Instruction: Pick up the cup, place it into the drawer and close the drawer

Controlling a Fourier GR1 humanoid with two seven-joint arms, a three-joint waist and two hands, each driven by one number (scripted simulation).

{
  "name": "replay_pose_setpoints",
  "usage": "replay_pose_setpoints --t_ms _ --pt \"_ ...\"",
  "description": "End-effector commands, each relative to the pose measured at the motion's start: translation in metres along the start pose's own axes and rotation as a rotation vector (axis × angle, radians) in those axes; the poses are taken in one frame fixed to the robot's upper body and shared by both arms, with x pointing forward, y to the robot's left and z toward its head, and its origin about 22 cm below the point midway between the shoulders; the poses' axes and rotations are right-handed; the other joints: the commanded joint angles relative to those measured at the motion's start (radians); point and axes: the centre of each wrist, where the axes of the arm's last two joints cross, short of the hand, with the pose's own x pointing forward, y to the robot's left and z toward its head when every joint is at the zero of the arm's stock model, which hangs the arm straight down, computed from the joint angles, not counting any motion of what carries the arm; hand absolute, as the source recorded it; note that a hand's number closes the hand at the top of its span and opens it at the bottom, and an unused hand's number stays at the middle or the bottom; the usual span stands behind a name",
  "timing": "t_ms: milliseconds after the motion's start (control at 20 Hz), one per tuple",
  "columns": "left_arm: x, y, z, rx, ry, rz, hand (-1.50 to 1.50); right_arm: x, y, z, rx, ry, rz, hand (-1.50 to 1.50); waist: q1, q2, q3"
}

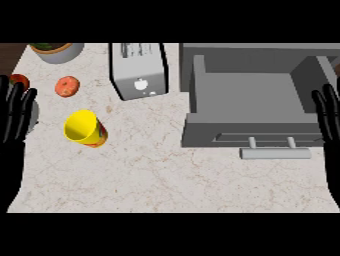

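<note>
A yellow cup [83,128] with an orange-red base stands on the marble counter [165,180], left of centre, its mouth facing up. The grey drawer [250,95] at the right is pulled open and holds nothing; its front panel carries a bar handle [275,153]. My left hand [3,120] rests open at the left edge, fingers up, well left of the cup. At the right edge my right hand [339,120] rests open beside the drawer's right wall. Neither hand touches anything.
A grey toaster [138,70] stands at the back between cup and drawer. An orange fruit [67,86] lies behind the cup, a red one [19,81] near my left fingertips. A potted plant [55,50] sits at the back left.
</note>
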Motion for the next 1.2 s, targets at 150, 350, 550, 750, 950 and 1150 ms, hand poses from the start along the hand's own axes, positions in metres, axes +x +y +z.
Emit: replay_pose_setpoints --t_ms 150,350,550,750,950,1150 --pt "-0.015 0.032 -0.011 -0.105 0.001 0.045 -1.5 -0.007 0.015 0.007 0.022 -0.036 0.008 -1.5 0.009 -0.038 0.028" --pt "-0.046 0.034 -0.013 0.016 0.232 0.234 -1.5 0.003 0.002 -0.005 0.181 0.07 0.007 -1.5 0.005 -0.035 0.027" --pt "-0.062 0.055 -0.022 0.027 0.241 0.253 -1.5 -0.022 -0.002 -0.016 0.182 0.107 0.0 -1.5 0.009 -0.036 0.028" --pt "-0.077 0.068 -0.031 0.047 0.272 0.204 -1.5 -0.011 0.004 -0.022 0.189 0.099 -0.002 -1.5 0.007 -0.037 0.028" --pt "-0.103 0.071 -0.006 0.056 0.335 0.166 -1.5 -0.031 -0.014 -0.033 0.194 0.099 0.018 -1.5 0.01 -0.037 0.028" --pt "-0.147 0.079 0.013 0.076 0.369 0.161 -1.5 -0.017 -0.026 -0.049 0.195 0.076 0.01 -1.5 0.004 -0.035 0.028"
